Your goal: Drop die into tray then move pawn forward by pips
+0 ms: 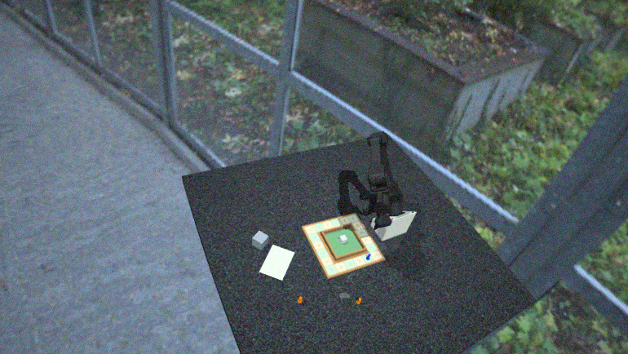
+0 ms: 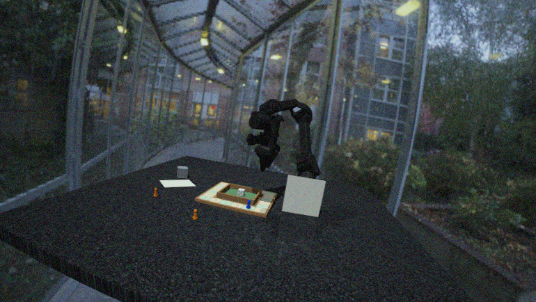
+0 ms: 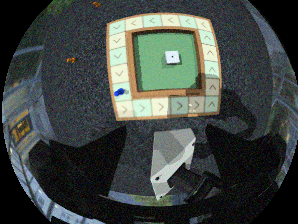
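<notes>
While my pincer (image 1: 382, 218) (image 2: 263, 168) (image 3: 168, 129) hangs above the tabletop (image 1: 263, 193) (image 2: 225, 255) (image 3: 75, 100), its fingers stand wide apart with nothing between them. The die (image 1: 342, 238) (image 2: 241, 192) (image 3: 172, 57) lies on the green floor of the tray (image 1: 325, 244) (image 2: 228, 197) (image 3: 132, 65), apart from the walls; in the wrist view its top face shows one pip. The blue pawn (image 1: 368, 256) (image 2: 248, 204) (image 3: 119, 92) stands upright on the board (image 1: 332, 270) (image 2: 234, 209) (image 3: 117, 73), outside the tray, on a pale green square next to a corner square. Arrows mark the squares of the ring, and a dark shadow covers several of them at another corner. I record two orange pawns (image 1: 300, 299) (image 1: 359, 300) (image 2: 155, 192) (image 2: 195, 213) (image 3: 96, 4) (image 3: 71, 59) off the board, both upright and well apart from each other. A white sheet (image 1: 276, 262) (image 2: 177, 183) lies flat on the tabletop near a grey cube (image 1: 260, 240) (image 2: 182, 172). On the opposite side of the board, a pale panel (image 1: 397, 225) (image 2: 303, 195) (image 3: 172, 147) stands on edge. From above, my pincer overlaps part of this panel; the exterior view shows the fingertips raised off the tabletop and clear of both the die and the blue pawn. A faint, translucent patch near one orange pawn is too indistinct to identify.
</notes>
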